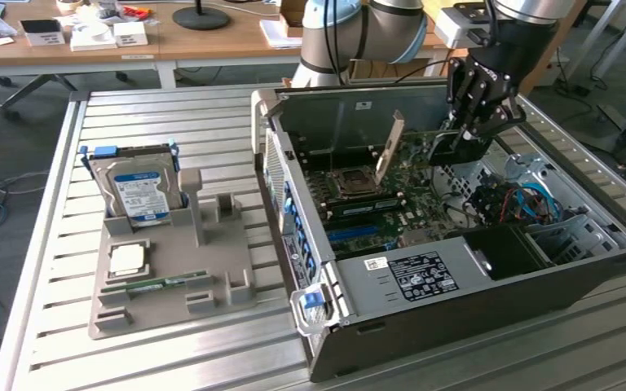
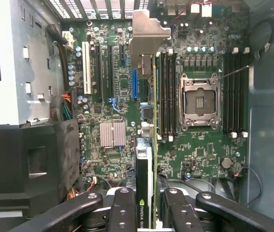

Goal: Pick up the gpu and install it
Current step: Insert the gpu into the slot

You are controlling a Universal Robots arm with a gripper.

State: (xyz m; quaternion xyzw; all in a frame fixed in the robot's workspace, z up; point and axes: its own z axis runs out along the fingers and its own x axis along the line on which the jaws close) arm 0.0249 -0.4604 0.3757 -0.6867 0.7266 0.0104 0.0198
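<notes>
My gripper reaches down into the open computer case and is shut on the gpu. The card hangs on edge above the green motherboard, and its silver end bracket points toward the case's rear wall. In the wrist view the gpu appears edge-on between the black fingers of my gripper, with its bracket at the far end. It hangs over the motherboard, between the expansion slots and the memory slots; whether it sits in a slot I cannot tell.
Inside the case are an empty processor socket, a black shroud and coloured cables. On the slatted table at the exterior view's left, a grey holder carries a hard drive, a memory stick and a processor chip.
</notes>
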